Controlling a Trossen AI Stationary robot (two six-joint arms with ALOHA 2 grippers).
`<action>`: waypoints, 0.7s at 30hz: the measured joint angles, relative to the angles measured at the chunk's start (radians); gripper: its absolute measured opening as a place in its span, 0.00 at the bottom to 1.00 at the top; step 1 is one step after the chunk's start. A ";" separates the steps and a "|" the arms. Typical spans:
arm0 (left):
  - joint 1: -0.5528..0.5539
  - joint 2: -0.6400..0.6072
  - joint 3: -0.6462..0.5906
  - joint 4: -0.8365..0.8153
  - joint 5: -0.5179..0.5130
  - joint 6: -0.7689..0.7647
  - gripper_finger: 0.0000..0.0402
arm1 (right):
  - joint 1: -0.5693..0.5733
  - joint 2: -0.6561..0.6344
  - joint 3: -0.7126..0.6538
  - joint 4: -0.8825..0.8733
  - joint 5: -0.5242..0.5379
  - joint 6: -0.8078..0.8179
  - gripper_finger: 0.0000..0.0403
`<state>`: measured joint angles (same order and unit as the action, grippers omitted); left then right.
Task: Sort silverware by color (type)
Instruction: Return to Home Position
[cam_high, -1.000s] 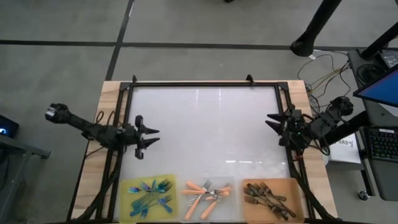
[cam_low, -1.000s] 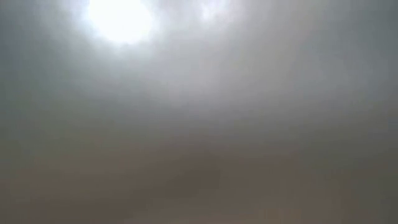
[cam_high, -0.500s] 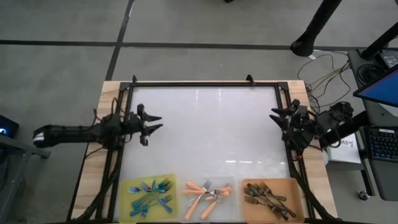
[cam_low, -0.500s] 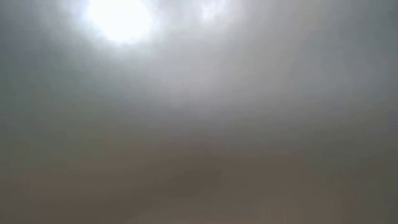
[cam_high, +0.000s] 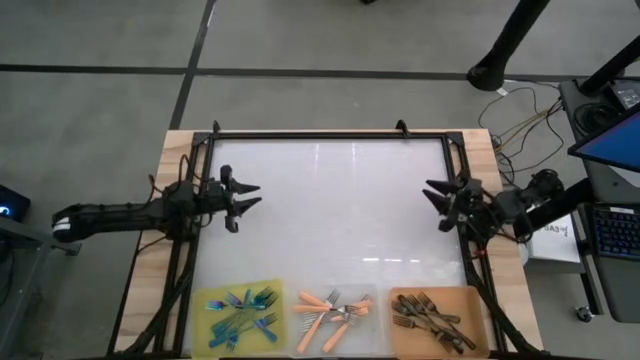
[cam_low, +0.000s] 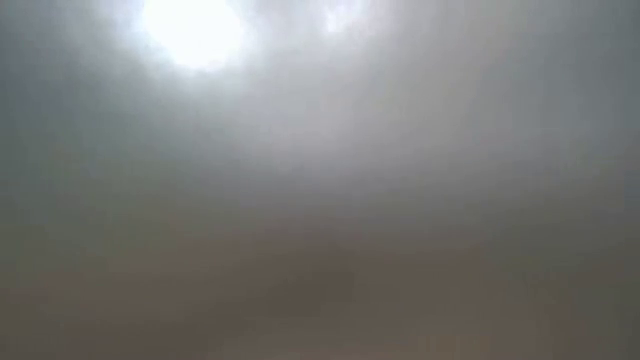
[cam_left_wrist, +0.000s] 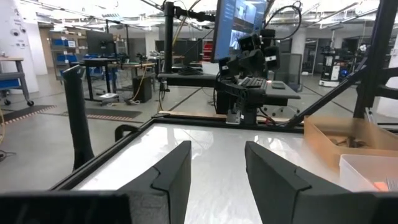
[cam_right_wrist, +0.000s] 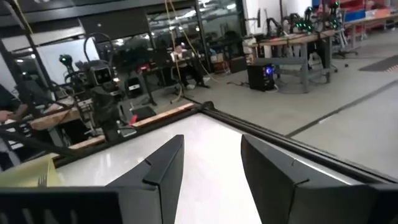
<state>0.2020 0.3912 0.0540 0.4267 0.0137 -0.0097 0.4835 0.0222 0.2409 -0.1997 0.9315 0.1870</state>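
Now both arms sit drawn back at the table's (cam_high: 330, 200) side edges: your left gripper (cam_high: 250, 195) has swung level and settled, and the right gripper (cam_high: 434, 194) has edged slightly inward. Both sets of jaws stand apart, gripping nothing. Blue-teal forks (cam_high: 243, 308) lie in the yellow bin (cam_high: 203, 298), orange forks (cam_high: 322, 310) in the transparent bin (cam_high: 372, 298), dark forks (cam_high: 425, 312) in the orange bin (cam_high: 472, 298), so sorting looks done. Only the high view shows you this; the low view gives grey haze
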 joint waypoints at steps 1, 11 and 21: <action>0.000 0.000 0.000 0.000 0.000 0.000 0.33 | 0.000 0.000 -0.023 0.040 -0.001 -0.013 0.37; 0.000 0.007 0.000 0.000 -0.001 0.018 0.33 | 0.000 -0.001 -0.202 0.340 -0.076 -0.083 0.37; 0.000 0.057 -0.043 0.044 -0.004 -0.013 0.33 | 0.000 0.004 -0.229 0.341 -0.110 -0.030 0.37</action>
<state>0.2020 0.4485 0.0115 0.4709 0.0094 -0.0228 0.4835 0.0261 0.0120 0.1415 0.8214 0.1571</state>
